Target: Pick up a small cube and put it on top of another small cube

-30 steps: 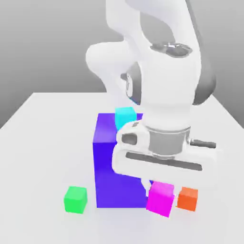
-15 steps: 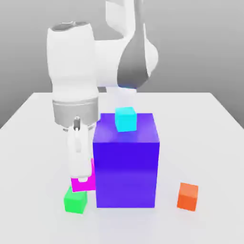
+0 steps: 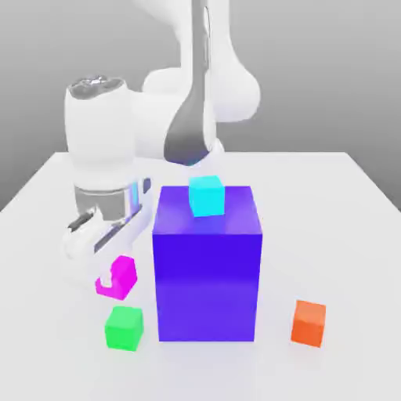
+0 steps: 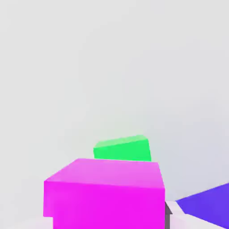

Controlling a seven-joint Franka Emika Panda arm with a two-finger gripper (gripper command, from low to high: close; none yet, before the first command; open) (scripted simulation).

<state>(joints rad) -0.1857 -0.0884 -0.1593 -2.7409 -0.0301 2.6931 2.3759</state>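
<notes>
My gripper [image 3: 114, 276] is shut on the small magenta cube [image 3: 121, 279] and holds it a little off the table, tilted, in the exterior view's left half. The small green cube [image 3: 124, 327] rests on the table just below the held cube and slightly toward the exterior view's right, with a visible gap between them. In the hand view the magenta cube [image 4: 105, 192] sits close to the camera, and the green cube [image 4: 121, 148] lies beyond it on the white table.
A big blue-violet block [image 3: 207, 262] stands right beside the green cube, with a small cyan cube [image 3: 207, 195] on top. A small orange cube [image 3: 308, 323] lies on the table at the exterior view's right. A corner of the blue block [image 4: 205, 203] appears in the hand view.
The hand carried the magenta cube from beside the orange cube across to the blue block's other side. In the last half second it tilted and shifted the cube slightly left and up.
</notes>
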